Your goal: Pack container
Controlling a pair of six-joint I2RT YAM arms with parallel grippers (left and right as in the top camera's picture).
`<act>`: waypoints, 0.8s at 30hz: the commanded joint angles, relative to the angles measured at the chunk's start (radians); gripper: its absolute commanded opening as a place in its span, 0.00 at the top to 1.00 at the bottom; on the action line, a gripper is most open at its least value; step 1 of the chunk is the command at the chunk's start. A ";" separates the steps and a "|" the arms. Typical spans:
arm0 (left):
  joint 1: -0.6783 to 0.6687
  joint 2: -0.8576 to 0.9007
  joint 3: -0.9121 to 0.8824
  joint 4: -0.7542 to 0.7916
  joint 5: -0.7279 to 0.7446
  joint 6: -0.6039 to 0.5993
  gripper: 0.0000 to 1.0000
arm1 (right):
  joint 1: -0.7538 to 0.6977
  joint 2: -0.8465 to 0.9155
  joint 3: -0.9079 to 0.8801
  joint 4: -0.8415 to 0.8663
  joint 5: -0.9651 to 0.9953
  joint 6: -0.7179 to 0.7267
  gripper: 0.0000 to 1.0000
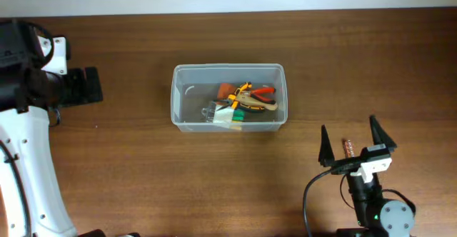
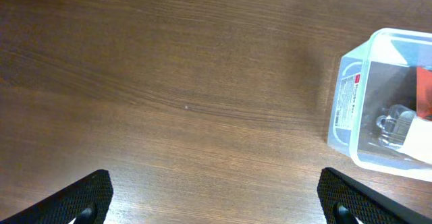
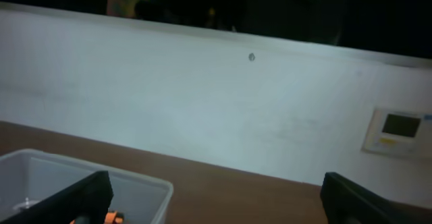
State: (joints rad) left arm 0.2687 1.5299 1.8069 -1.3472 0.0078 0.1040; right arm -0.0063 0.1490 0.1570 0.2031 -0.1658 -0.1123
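I find the container (image 1: 187,105) resting on the table (image 1: 143,180), with pliers (image 1: 257,94) and other small tools inside. The left gripper (image 2: 216,207), well left of the container, is spread wide and empty. The right gripper (image 1: 347,123), off the container's near-right corner, is likewise spread wide, grasping nothing.

Wood-grain table (image 1: 214,180) under everything. 1 small brownish ribbed bit (image 1: 348,149) lies on it, right between the right gripper (image 1: 347,123) fingers, can't tell what it is. Up and left of that gripper there's a heap of hand tools (image 1: 250,96) with orange and red handles, plus a green-and-white pack (image 1: 233,114). Ahead of the gripper, a white wall (image 3: 202,102) with a small display panel (image 3: 399,131) off to its right.
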 commanded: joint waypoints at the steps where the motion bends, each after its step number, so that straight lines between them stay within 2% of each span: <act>1: 0.005 0.003 0.013 0.000 -0.004 -0.013 0.01 | 0.006 -0.056 -0.039 0.006 0.031 -0.003 0.02; 8: 0.005 0.003 0.013 0.000 -0.004 -0.013 0.01 | 0.006 -0.146 -0.098 0.007 0.040 -0.003 0.01; 15: 0.005 0.003 0.013 0.000 -0.004 -0.013 0.01 | 0.006 -0.146 -0.147 0.014 0.040 -0.003 0.01; 24: 0.005 0.003 0.013 0.000 -0.004 -0.013 0.01 | 0.006 -0.146 -0.151 -0.151 0.040 -0.003 0.02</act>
State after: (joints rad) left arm 0.2687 1.5299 1.8069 -1.3472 0.0078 0.1040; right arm -0.0063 0.0135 0.0124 0.0875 -0.1387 -0.1123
